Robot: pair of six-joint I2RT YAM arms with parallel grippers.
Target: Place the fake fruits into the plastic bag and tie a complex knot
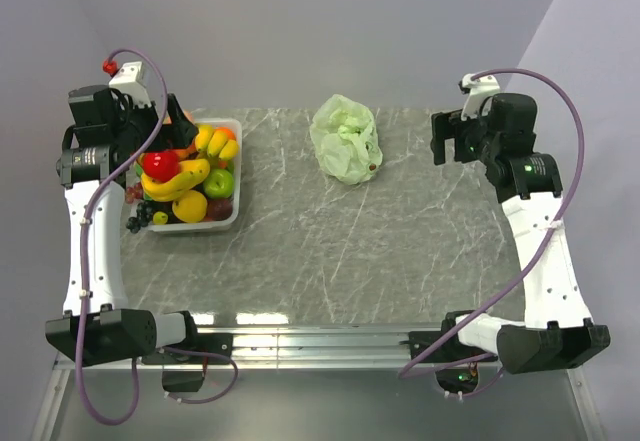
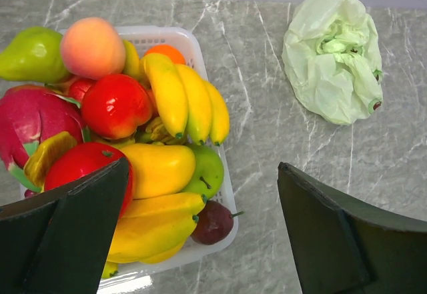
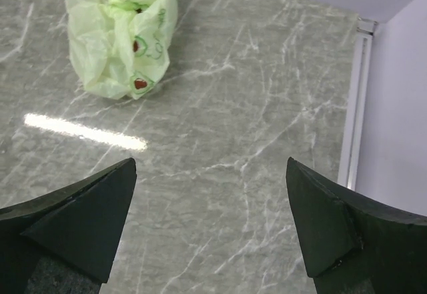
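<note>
The fake fruits [image 1: 185,176] are heaped in a white basket [image 1: 238,176] at the table's left. The left wrist view shows bananas [image 2: 187,101], a peach [image 2: 92,46], a red apple [image 2: 115,105] and a pink dragonfruit [image 2: 27,117] among them. The plastic bag [image 1: 346,139] lies crumpled and pale green at the far middle, also seen as the bag [image 2: 333,54] and the bag [image 3: 120,34]. No knot is in view. My left gripper [image 1: 175,126] hovers open over the basket's far-left side, nothing held. My right gripper [image 1: 450,141] hangs open and empty, right of the bag.
Dark grapes [image 1: 140,219] spill over the basket's near-left corner. A metal rail [image 1: 320,336] runs along the table's near edge between the arm bases. Grey walls close in the left, back and right sides [image 3: 400,107].
</note>
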